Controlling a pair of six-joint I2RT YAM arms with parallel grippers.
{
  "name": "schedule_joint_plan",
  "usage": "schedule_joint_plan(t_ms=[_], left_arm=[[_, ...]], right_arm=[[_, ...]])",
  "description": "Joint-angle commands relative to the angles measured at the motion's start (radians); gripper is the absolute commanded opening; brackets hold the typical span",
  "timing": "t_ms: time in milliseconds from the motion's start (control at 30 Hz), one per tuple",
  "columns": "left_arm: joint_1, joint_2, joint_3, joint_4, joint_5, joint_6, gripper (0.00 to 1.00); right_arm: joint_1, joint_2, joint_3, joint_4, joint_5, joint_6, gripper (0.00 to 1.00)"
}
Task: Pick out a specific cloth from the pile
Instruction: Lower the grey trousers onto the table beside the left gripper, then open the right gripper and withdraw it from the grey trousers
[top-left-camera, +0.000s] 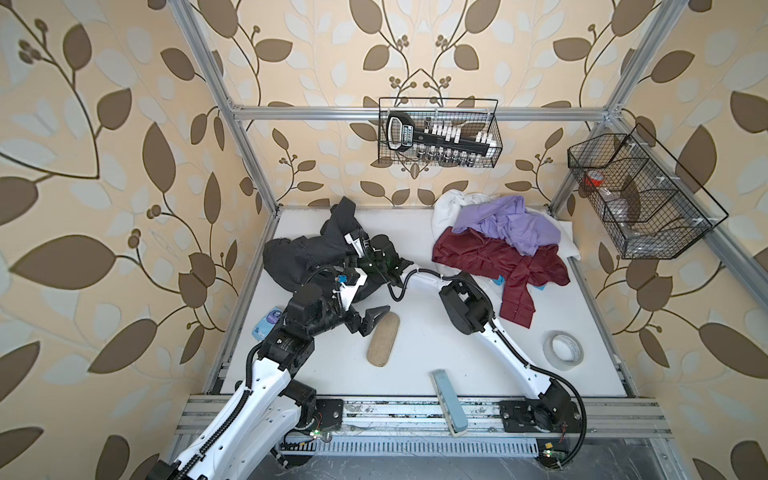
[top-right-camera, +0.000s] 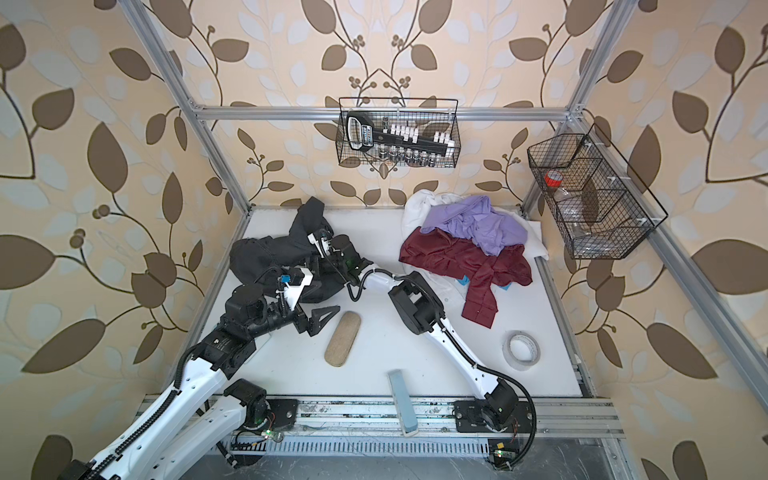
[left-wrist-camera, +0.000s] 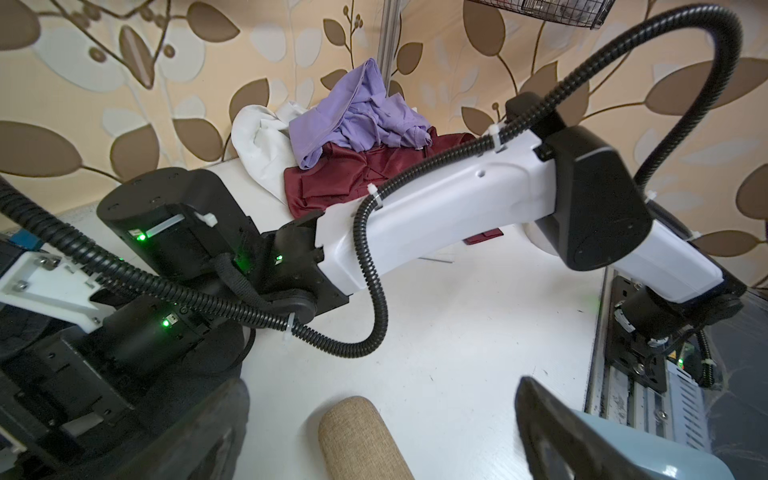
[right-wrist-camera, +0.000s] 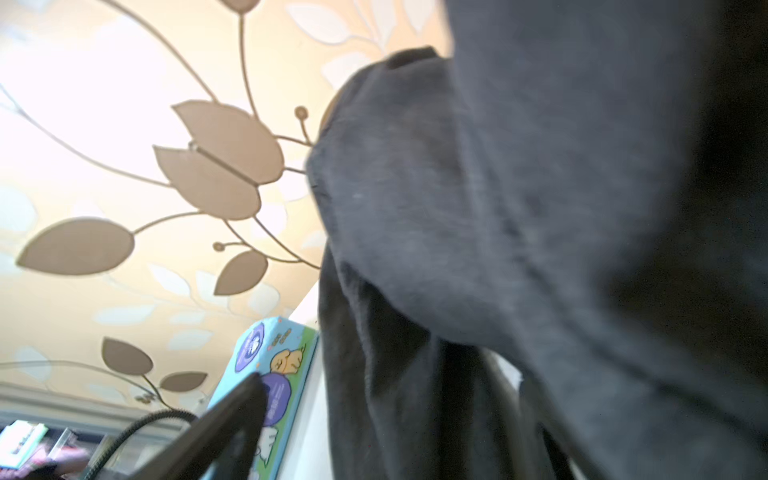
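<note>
**Right gripper among folds of the large, soft black-charcoal garment.**
Jaws apart: one finger clear of the fabric, the other hidden. Left gripper gapes empty beside a tan oblong case. The garment lies far left, apart from the lilac-maroon-white pile.
</note>
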Motion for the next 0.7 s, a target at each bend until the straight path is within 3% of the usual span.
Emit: schedule_joint_plan(t_ms=[0,233,400,533,667], left_arm=[[-0.008,-0.024,-0.009,0.031,-0.008,0.003,0.99],[-0.009,-0.050,-0.019,0.052,0.016,-0.004,0.99],[-0.020,-0.061,-0.018,0.043,-0.009,-0.006,0.99],[-0.039,-0.073,-0.023,0.036,-0.044,-0.001,0.99],[-0.047,-0.078,-0.034,0.040,-0.107,-0.004,0.99]], right_arm=[[-0.011,-0.103,-0.054,-0.012,-0.057,-0.045,0.99],[-0.014,-0.353,-0.341,-0.015,-0.095,-0.112,0.99],[-0.032,-0.537,-0.487,-0.214,-0.076,-0.238,0.99],[-0.074,-0.719,-0.637,-0.385,0.089,-0.344,0.99],[-0.160,-0.921,-0.829,-0.430,0.188,-0.363,0.99]])
